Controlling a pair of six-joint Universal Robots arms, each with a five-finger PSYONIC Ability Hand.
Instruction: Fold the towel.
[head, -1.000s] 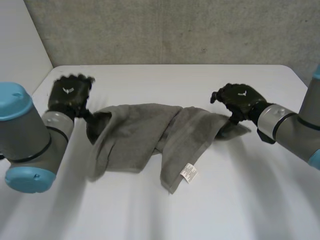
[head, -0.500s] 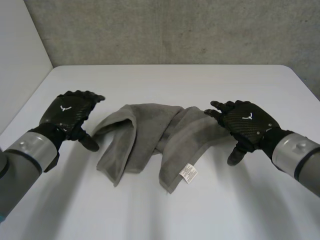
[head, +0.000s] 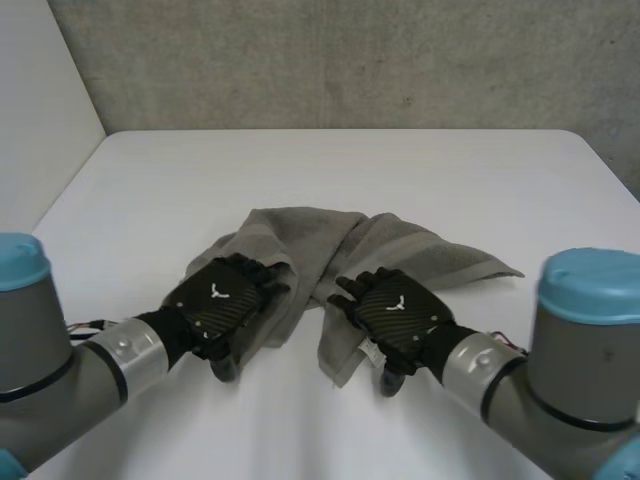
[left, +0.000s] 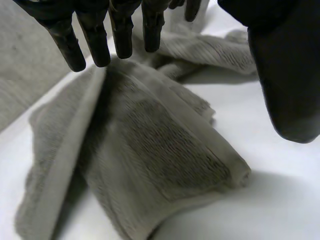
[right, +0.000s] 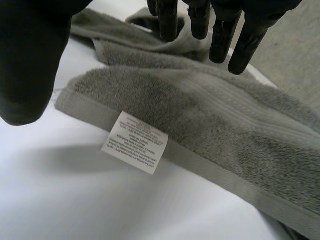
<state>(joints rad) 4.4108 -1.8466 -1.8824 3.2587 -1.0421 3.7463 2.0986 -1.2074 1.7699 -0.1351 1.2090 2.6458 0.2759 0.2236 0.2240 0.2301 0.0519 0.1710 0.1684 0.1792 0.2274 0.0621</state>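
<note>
Barely begun. Bunched in loose ridges on the table (head: 400, 170), no clean fold made: grey towel (head: 330, 250), near corners under both sets of fingertips. Left hand (head: 218, 305) and right hand (head: 398, 315) spread, gripping nothing. Flattening and folding all left.

The head camera sits between and behind the arms, elevated, facing down and forward across the white table (head: 330, 160) to the concrete wall (head: 350, 60). Each wrist camera looks along its own palm at close range, past the left hand (left: 97, 40) and right hand (right: 220, 35) respectively. All three views share the grey towel (head: 300, 240).
</note>
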